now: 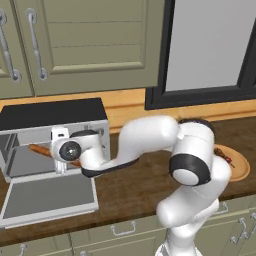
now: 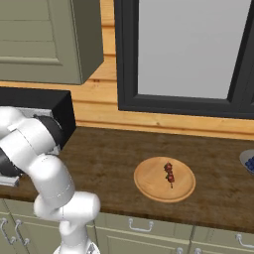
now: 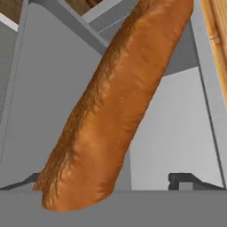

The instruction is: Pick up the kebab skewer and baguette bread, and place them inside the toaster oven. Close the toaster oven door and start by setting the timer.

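The gripper stands at the mouth of the toaster oven, jaws spread wide, gripping nothing. The baguette bread lies just ahead inside the cavity. The kebab skewer rests on the plate, far right along the bench

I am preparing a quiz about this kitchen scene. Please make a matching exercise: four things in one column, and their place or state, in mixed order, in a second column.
Things:
1. baguette bread
2. kebab skewer
3. toaster oven door
4. gripper

Place or state:
A. on the round wooden plate on the counter
B. folded down, open
C. at the oven mouth, jaws open
D. inside the toaster oven

Pairs: 1-D, 2-A, 3-B, 4-C
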